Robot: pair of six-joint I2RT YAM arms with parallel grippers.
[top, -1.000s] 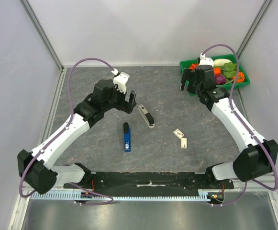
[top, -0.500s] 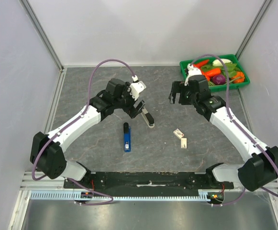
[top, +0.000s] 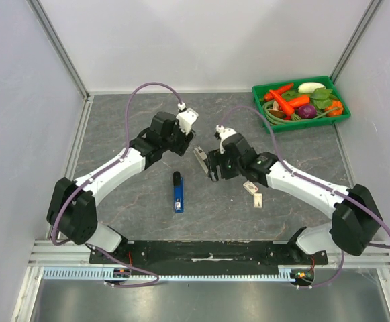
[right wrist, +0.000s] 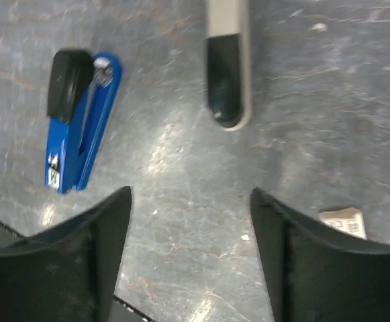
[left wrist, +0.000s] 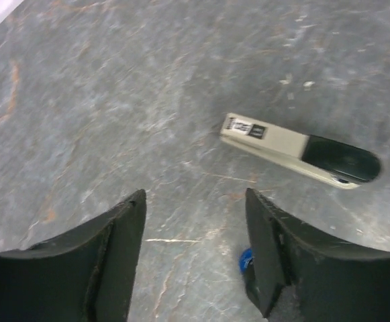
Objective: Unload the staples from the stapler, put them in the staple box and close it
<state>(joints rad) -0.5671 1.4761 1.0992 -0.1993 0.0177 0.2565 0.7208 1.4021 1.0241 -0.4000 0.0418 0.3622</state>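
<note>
The slim beige stapler [left wrist: 299, 151], glossy black at its rounded end, its small label too blurred to read, lies on the veined grey tabletop [left wrist: 80, 80] between the open-jawed left gripper [left wrist: 196, 201] and right gripper [right wrist: 191, 198].

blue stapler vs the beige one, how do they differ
The blue stapler is blue with a black cap; the beige stapler is beige with a black end. The blue one lies nearer the robot, the beige one farther out and angled. The blue one shows a gap along its length; the beige looks shut. Neither is gripped.
</note>
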